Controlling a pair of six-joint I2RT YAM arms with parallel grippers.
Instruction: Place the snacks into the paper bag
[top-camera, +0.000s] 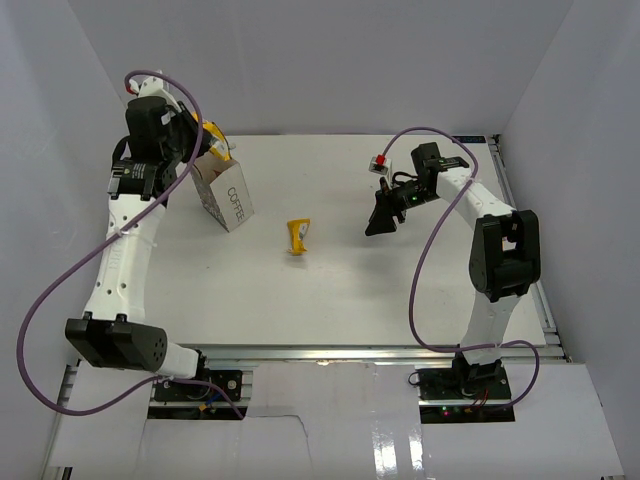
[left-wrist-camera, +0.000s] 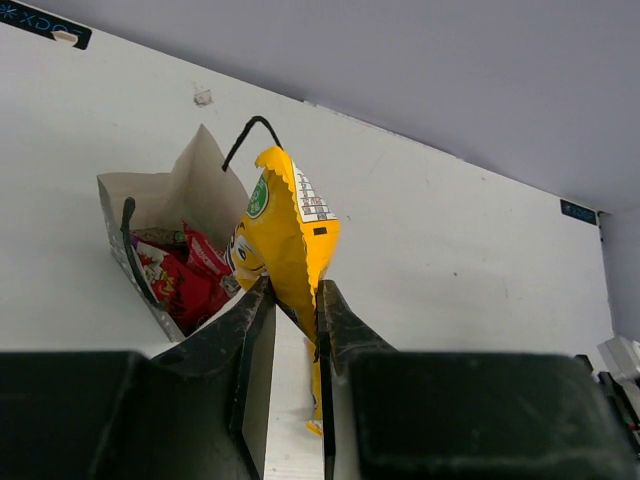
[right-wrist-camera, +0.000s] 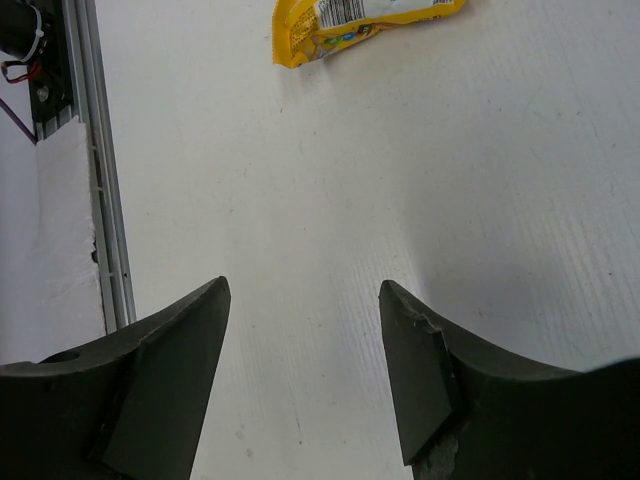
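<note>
Yellow glossy oblong snack packet (left-wrist-camera: 290, 240), clamped near its lower half between the closed-in fingers of the left gripper (left-wrist-camera: 295, 292), standing upright above them, with a zigzag top seam, a green badge and a white label panel. Hangs just off the mouth of the small white paper carrier bag (left-wrist-camera: 150, 195), at about three o'clock of the opening in the wrist view; not yet inside.

Likely to go wrong on release: tall and floppy above the pinch, so apt to catch the thin dark wire handle (left-wrist-camera: 245, 128) at its twelve o'clock, or to ride the rim and slide out onto the white table (top-camera: 400, 290). Also a risk of nudging the bag: light paper, leaning, probably easy to tip or fold shut with a finger, spilling the red foil pouches (left-wrist-camera: 185, 285) already within.

From above, bag at ten o'clock of the table. Second yellow packet (top-camera: 298, 236) flat near the centre, well apart. Right gripper (right-wrist-camera: 305, 290) at its three o'clock, fingers spread, holding nothing.
</note>
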